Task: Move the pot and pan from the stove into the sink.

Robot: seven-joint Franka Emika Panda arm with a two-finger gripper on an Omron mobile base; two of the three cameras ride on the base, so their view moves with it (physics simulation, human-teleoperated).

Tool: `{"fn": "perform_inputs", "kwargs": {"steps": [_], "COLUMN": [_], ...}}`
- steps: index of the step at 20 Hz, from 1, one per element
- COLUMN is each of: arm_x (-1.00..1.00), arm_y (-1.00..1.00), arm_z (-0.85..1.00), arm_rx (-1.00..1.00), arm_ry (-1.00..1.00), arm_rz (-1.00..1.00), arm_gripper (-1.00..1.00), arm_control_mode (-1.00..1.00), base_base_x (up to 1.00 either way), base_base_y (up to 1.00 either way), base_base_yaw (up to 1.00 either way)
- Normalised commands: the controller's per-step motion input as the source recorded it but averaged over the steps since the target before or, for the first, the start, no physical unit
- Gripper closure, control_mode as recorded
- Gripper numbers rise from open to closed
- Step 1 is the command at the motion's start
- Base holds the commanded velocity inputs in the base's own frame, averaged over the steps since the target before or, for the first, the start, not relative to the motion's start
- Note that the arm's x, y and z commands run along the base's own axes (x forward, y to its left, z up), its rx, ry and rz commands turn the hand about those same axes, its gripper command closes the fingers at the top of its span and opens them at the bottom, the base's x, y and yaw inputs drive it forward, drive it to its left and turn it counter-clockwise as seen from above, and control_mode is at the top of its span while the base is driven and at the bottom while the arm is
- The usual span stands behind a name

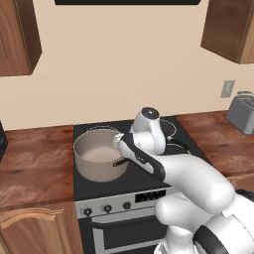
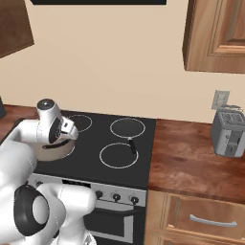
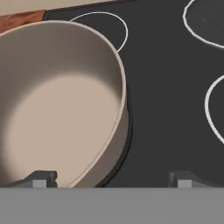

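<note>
The grey-beige pot (image 1: 99, 158) stands on the front left burner of the black stove (image 1: 101, 189), its pale inside empty. My gripper (image 3: 113, 179) hangs open just above the pot (image 3: 57, 109), with the pot's right rim between the two fingertips: one over the inside, one over the glass (image 3: 166, 87). The dark pan (image 2: 128, 128) lies on the back right burner with its handle pointing to the front; its edge shows at the hand view's top right (image 3: 208, 19). In the right base view my hand covers most of the pot (image 2: 53, 151). The sink is out of view.
Wooden counters flank the stove (image 2: 95, 141) on both sides. A grey toaster (image 2: 228, 131) stands on the right counter by a wall outlet (image 2: 220, 99). Wall cabinets (image 2: 217, 36) hang above. Knobs and the oven door sit below the cooktop.
</note>
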Motion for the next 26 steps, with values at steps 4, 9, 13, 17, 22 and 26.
{"fn": "perform_inputs", "kwargs": {"steps": [4, 9, 13, 17, 22, 26], "arm_x": [0.06, 0.07, 0.12, 0.09, 0.09, 0.07], "arm_y": [0.02, 0.05, 0.08, 0.04, 0.07, 0.06], "arm_z": [-0.31, -0.26, -0.11, -0.05, -0.19, -0.24], "arm_rx": [0.00, 0.00, 0.00, 0.00, -0.02, -0.02], "arm_ry": [0.01, 0.00, 0.00, 0.00, 0.00, 0.00], "arm_rz": [0.00, 0.00, 0.00, 0.00, -0.02, -0.01], "arm_gripper": [-1.00, -1.00, -1.00, -1.00, -1.00, -1.00], "arm_control_mode": [-1.00, -1.00, -1.00, -1.00, -1.00, -1.00], "base_base_x": [0.00, 0.00, 0.00, 0.00, 0.00, 0.00], "base_base_y": [0.00, 0.00, 0.00, 0.00, 0.00, 0.00], "base_base_yaw": [0.00, 0.00, 0.00, 0.00, 0.00, 0.00]}}
